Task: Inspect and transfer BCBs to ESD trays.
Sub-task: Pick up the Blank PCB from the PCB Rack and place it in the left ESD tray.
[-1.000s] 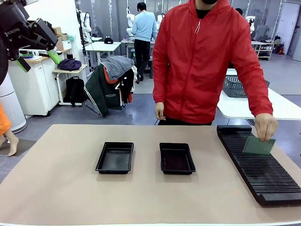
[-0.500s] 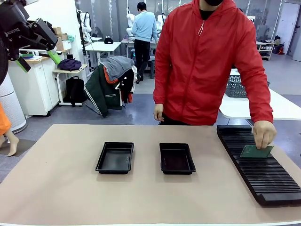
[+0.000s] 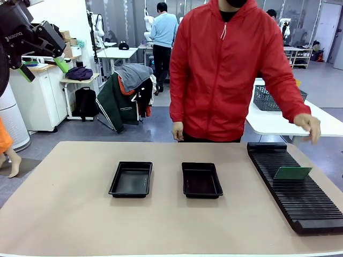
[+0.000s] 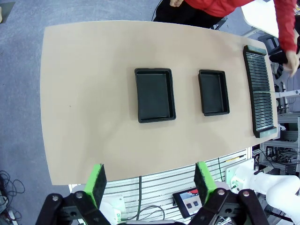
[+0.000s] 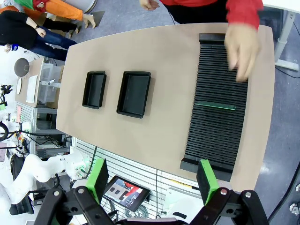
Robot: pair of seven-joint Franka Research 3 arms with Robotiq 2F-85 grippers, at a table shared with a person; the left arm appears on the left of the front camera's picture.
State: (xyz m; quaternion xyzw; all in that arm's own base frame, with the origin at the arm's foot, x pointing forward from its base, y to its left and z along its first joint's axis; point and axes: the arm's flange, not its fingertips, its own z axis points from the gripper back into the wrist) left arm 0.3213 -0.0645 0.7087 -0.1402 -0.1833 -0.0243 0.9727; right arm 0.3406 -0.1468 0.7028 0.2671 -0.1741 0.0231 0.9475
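Hanging high over the bench (image 3: 69,214), the left claw (image 4: 150,174) stood spread wide, with nothing between its green pads (image 4: 98,180) and nothing touching them. The right claw (image 5: 152,177) gaped just as wide and was just as empty.

Well beyond the left claw's fingertips, two ESD trays (image 4: 154,95) (image 4: 213,92) lay side by side on the bench, both bare inside. Farther out from that claw, and straight ahead of the right claw's fingertips, ran a long black ribbed rack (image 5: 220,136). One BCB (image 3: 292,173) sat tilted in its slots, well apart from both claws and both trays.

A second before, the person's hand (image 3: 308,127) had held that board by its top edge above the rack. Half a second before, the hand had been pressing it down among the ribs. The hand had since let go and lifted clear, blurred in the right claw's view, and the board leaned there alone. Neither claw had changed.

The bench top was plain tan. Behind it stood the person in a red jacket, with a grey mesh basket (image 3: 265,99) on a white table (image 3: 278,124) behind them. Beyond the left claw were a white cabinet (image 3: 40,99) and coats heaped on a stand (image 3: 128,96).
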